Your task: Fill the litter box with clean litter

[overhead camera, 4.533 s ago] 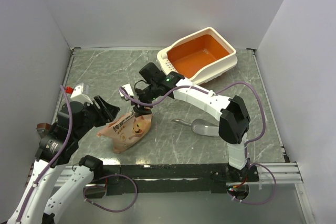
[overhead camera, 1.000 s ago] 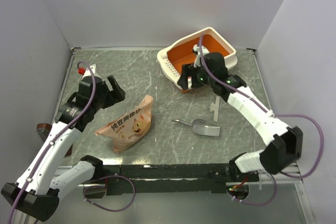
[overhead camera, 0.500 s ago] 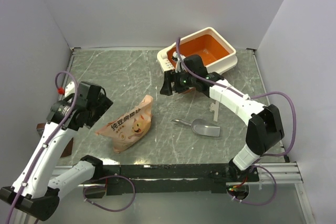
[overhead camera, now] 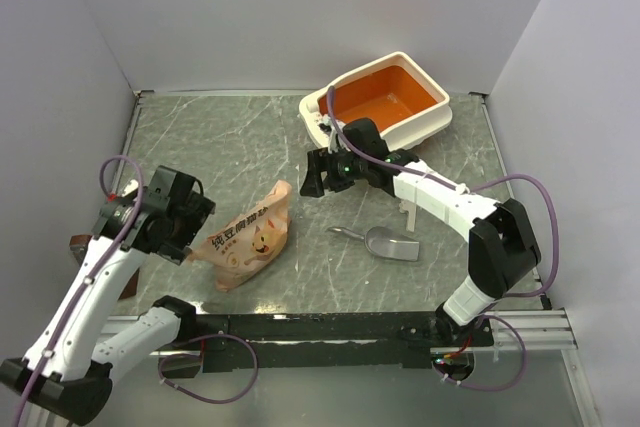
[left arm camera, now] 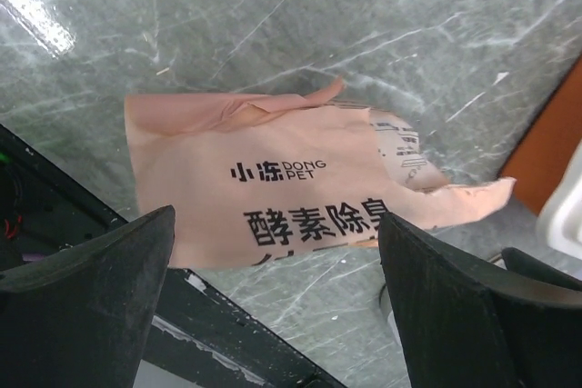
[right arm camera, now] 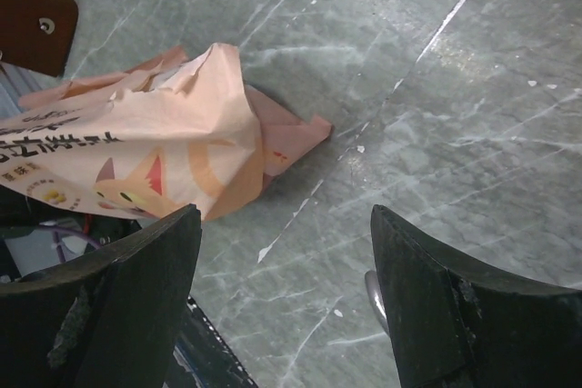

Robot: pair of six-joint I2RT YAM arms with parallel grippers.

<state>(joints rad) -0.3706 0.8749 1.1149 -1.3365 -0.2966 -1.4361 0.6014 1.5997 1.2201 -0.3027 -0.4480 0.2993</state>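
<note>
We see the table (left arm camera: 273, 24) as a smooth, glossy grey stone-look surface, pale-veined and catching glare; the bag (overhead camera: 245, 237) reads as matt pink-orange paper, creased and crumpled; the litter box (overhead camera: 385, 107) looks like smooth plastic, orange inside with a soft sheen, cream on the rim; the scoop (overhead camera: 385, 242) is dull grey metal; the fingers (left arm camera: 82, 315) of the left gripper (left arm camera: 275, 224) and the right gripper (right arm camera: 285, 215) seem matt black plastic, slightly grainy.

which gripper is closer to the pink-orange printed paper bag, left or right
The left gripper: the pink-orange printed paper bag lies directly below, framed between its open jaws. The right gripper, also open, hangs farther off, beyond the bag's upper end.
</note>
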